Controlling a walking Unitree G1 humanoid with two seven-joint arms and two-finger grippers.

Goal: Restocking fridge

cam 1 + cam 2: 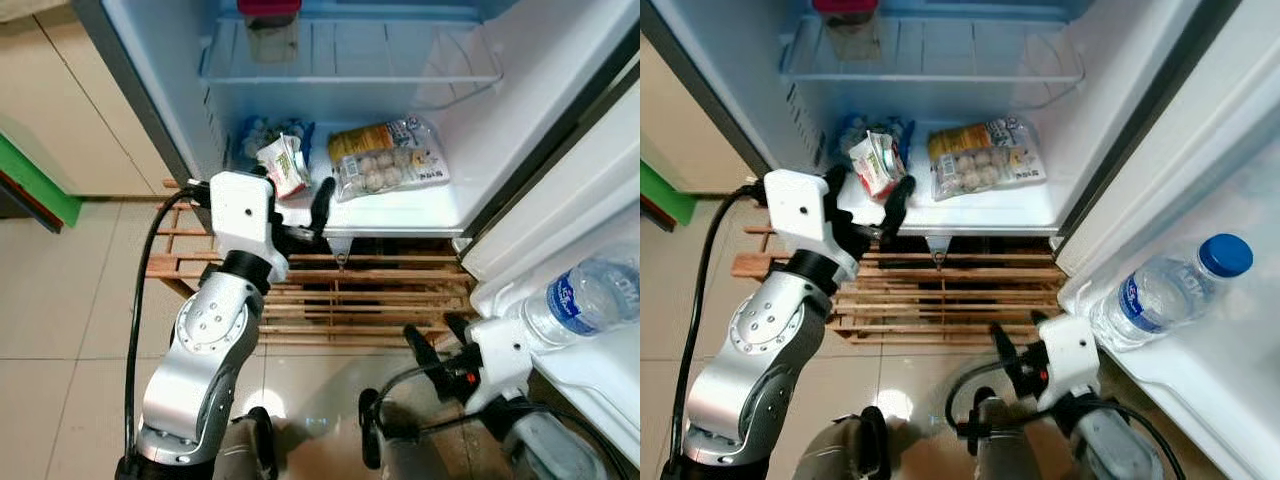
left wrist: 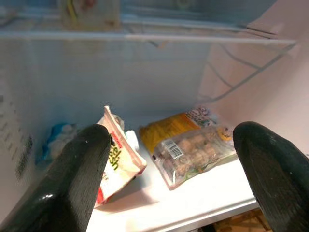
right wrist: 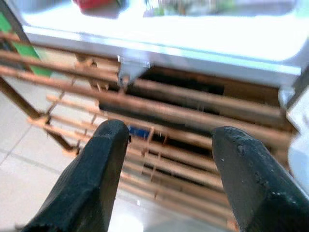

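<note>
right end effector (image 1: 432, 352) low near floor, fingers spread, empty, facing wooden rack (image 1: 350, 290) under fridge (image 1: 560, 90). left end effector (image 1: 296, 215) raised at fridge front edge, fingers apart, empty, just before small carton (image 1: 284, 165) on bottom shelf. snack bags (image 1: 388, 155) lie beside carton. water bottle (image 1: 585, 297) in door shelf.

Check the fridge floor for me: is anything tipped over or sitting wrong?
The small carton leans tilted by the open left gripper, not upright. The meatball bag and yellow packet lie flat. Nothing looks spilled.
</note>
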